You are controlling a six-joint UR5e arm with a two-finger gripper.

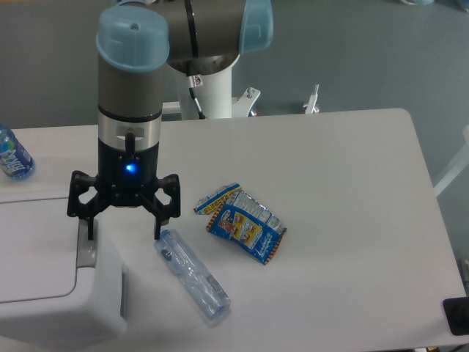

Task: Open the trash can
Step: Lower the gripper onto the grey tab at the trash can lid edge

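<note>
Spread wide, the gripper hangs with one finger over the grey push tab of the single white trash can, lid shut, at the table's left front. One clear bottle lies flat, another sits far left, one crumpled snack wrapper beside. White table, grey floor.

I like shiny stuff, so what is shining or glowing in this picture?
In the camera view, a small blue light glows on the end effector; the crumpled snack wrapper glints silver; the clear plastic bottle catches soft highlights; the white trash can looks bright and pale.
</note>
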